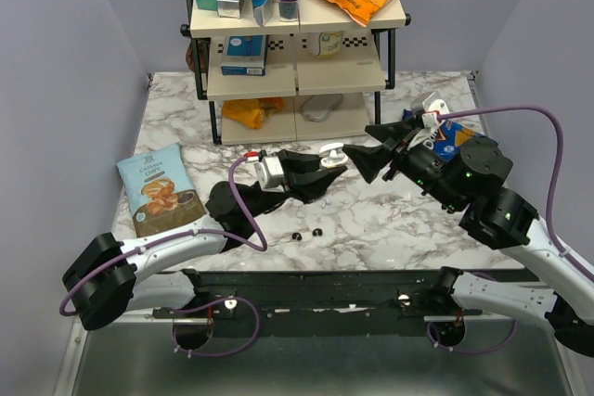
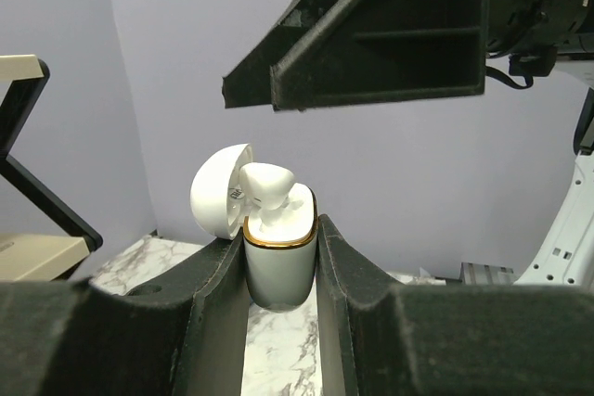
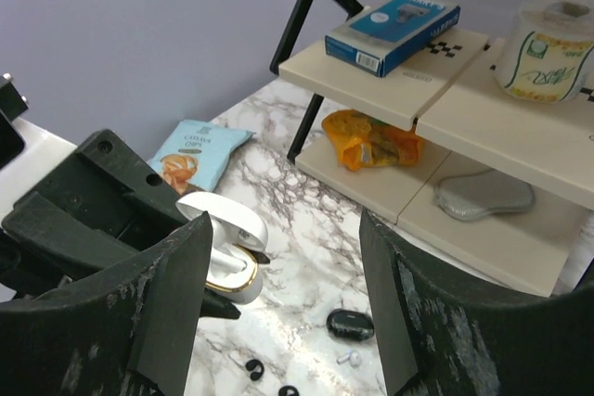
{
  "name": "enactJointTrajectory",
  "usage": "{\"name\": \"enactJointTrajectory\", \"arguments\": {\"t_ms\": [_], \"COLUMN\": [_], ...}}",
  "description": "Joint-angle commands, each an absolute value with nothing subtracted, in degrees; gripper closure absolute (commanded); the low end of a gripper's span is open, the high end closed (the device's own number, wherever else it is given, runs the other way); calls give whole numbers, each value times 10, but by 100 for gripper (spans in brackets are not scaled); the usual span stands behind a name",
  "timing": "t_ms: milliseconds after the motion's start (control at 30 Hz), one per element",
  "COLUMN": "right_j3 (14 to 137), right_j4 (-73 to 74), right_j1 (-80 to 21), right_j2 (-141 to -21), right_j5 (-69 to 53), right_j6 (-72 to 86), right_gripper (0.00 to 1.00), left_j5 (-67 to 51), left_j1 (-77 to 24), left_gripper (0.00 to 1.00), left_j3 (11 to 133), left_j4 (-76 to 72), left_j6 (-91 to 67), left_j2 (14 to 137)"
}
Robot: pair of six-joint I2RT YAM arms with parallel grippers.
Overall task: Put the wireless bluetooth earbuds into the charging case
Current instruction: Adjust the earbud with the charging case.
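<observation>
Charging case (image 1: 331, 152): white, gilt-rimmed, with its lid hinged open. It is held off the marble table (image 1: 399, 220).

Top view. The case is seen clamped in the left gripper (image 1: 327, 169) near the table's middle, in front of the shelf rack (image 1: 212, 62). The right gripper (image 1: 365, 150) is shown just beside it, jaws spread wide with nothing held. Two small black pieces (image 1: 297, 236) are laid on the table nearer the bases, and a chip bag (image 1: 160, 190) lies to the left. The case's contents cannot be made out here.

Left wrist view. The case is gripped upright by its lower body between both fingers (image 2: 213, 275). A white earbud (image 2: 267, 187) is seen standing out of its mouth, beside the lid (image 2: 218, 197). The right gripper's fingers (image 2: 380, 53) are shown overhead, apart from the earbud.

Right wrist view. A black oval item (image 3: 350, 324) and a small white piece (image 3: 348, 357) are recorded on the table by the case; the black item is not made out in the top view. On the rack are listed a blue box (image 3: 394, 20), an orange packet (image 3: 371, 136) and a grey oval thing (image 3: 483, 197).
</observation>
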State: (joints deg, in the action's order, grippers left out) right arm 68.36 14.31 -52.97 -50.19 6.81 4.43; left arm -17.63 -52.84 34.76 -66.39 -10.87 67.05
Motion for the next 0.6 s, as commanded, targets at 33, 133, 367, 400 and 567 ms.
{"name": "enactJointTrajectory", "arguments": {"t_ms": [33, 133, 367, 400, 567], "right_j3": [694, 689, 685, 684, 683], "right_j4": [197, 197, 192, 192, 188], "right_j1": [-534, -533, -533, -534, -534], "right_j2": [-519, -521, -517, -516, -505], "right_j5": [58, 58, 46, 46, 29], "right_j6": [47, 47, 47, 46, 44], "right_gripper": [27, 26, 26, 26, 32], "left_j5": [-148, -145, -142, -142, -143], "left_j1": [-526, -526, -526, -526, -526], "left_gripper": [100, 100, 100, 100, 100], "left_j3": [349, 345, 342, 341, 341], "left_j4": [-642, -634, -629, -629, -626], "left_j6": [-108, -108, -106, -105, -107], "left_j2": [656, 653, 651, 651, 651]}}
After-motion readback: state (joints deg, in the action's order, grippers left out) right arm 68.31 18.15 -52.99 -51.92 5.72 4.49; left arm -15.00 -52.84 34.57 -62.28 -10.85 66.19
